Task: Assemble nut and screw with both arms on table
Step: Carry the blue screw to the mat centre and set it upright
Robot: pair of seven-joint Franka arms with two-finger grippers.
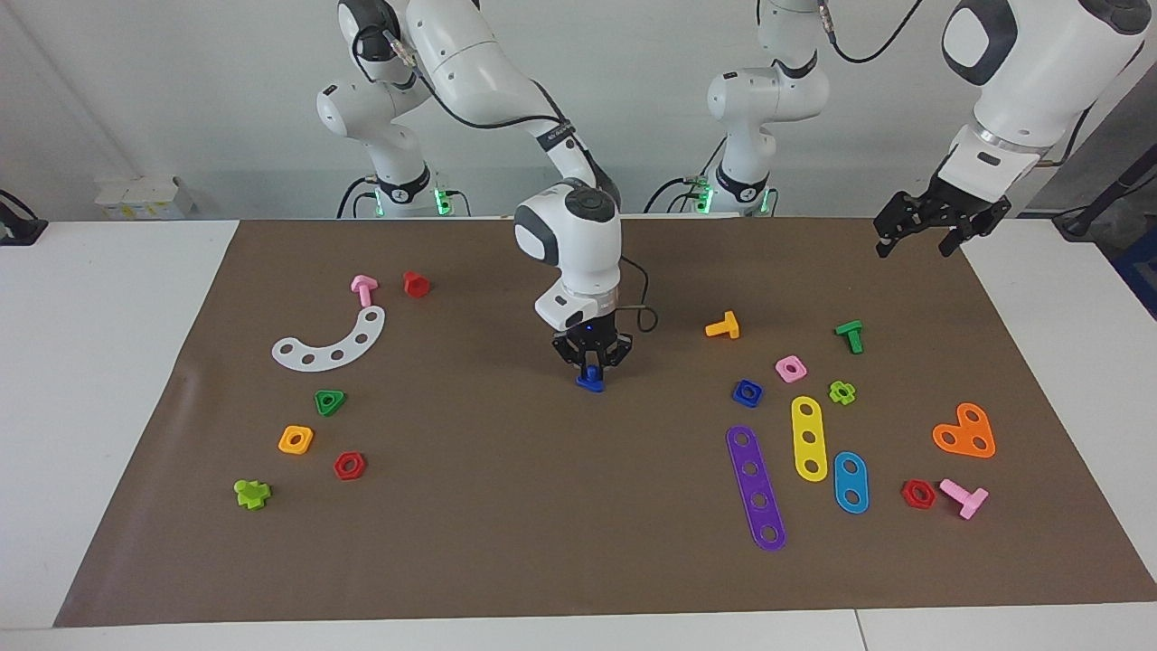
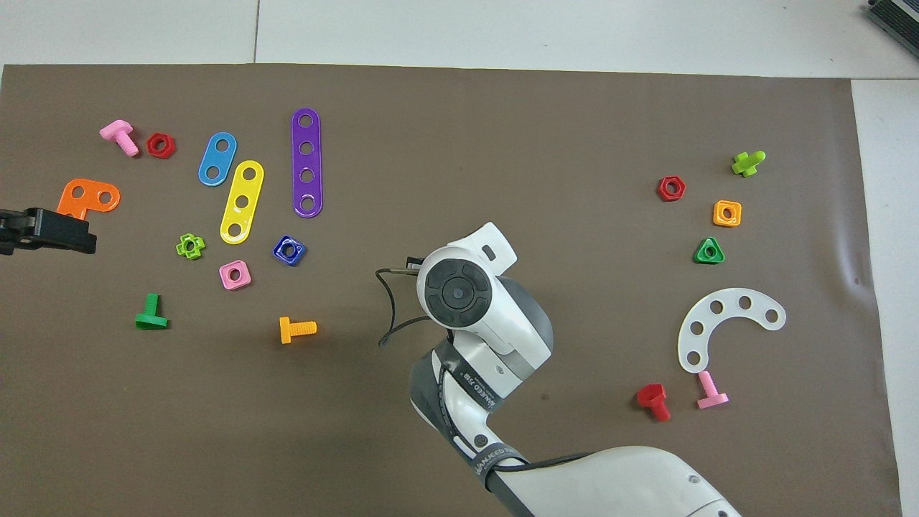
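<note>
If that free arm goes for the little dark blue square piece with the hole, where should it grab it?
Judging by its pose, from straight above, pinching two flat outer sides. The blue nut lies flat on the mat, hole up, with bare mat all around. The left hand waits over the mat's edge.

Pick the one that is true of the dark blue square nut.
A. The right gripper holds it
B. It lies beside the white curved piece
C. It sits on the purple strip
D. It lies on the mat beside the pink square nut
D: the nut lies bare on the mat next to the pink square nut; the right gripper is down on the screw instead.
</note>
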